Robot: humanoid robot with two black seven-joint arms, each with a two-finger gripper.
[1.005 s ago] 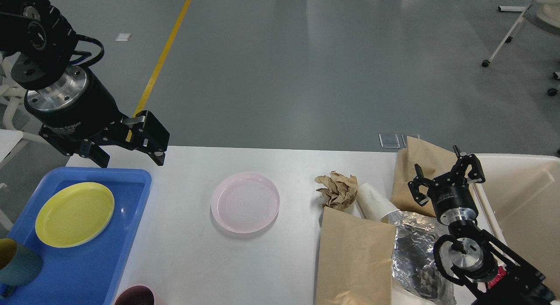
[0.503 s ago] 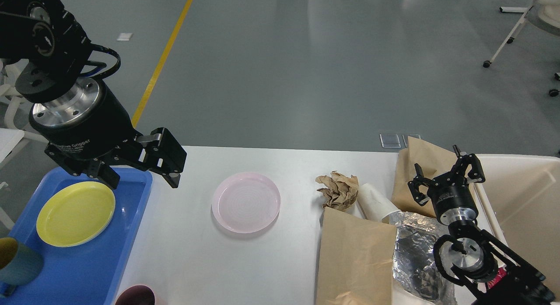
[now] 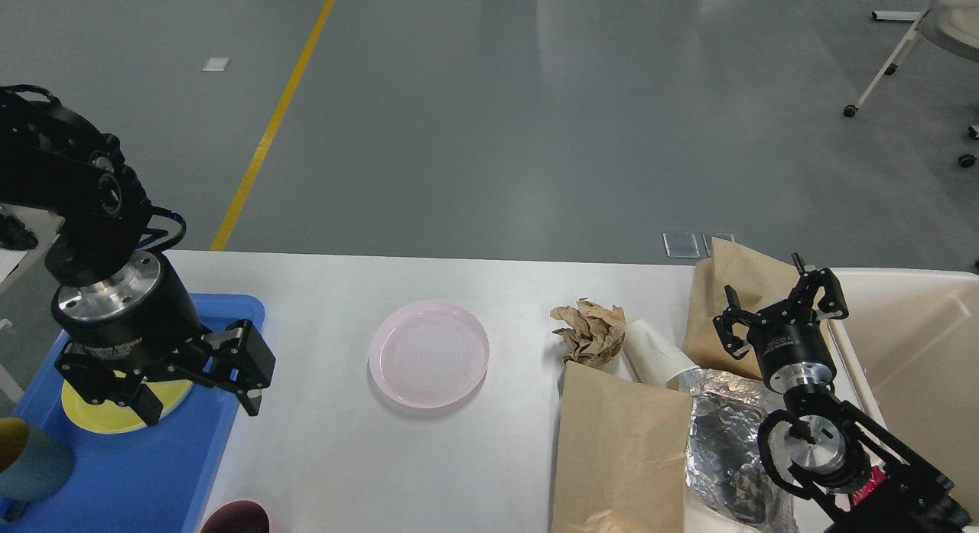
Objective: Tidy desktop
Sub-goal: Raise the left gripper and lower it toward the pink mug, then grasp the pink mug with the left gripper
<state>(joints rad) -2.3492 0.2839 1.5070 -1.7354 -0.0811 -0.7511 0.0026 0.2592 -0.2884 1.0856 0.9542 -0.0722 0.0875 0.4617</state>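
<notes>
The white desktop carries a pink plate at its middle. To the right lie a crumpled brown paper wad, a tipped white paper cup, a flat brown paper bag and crinkled foil. My left gripper hangs open and empty high over the blue tray, partly hiding the yellow plate. My right gripper is open and empty above a second brown bag.
A beige bin stands at the right edge. A teal cup sits in the tray's near left corner. A dark maroon cup shows at the desktop's front edge. Grey floor lies beyond the far edge.
My left arm has come down and back toward me, from above the tray's far corner to well above the yellow plate. The right arm has not moved.
</notes>
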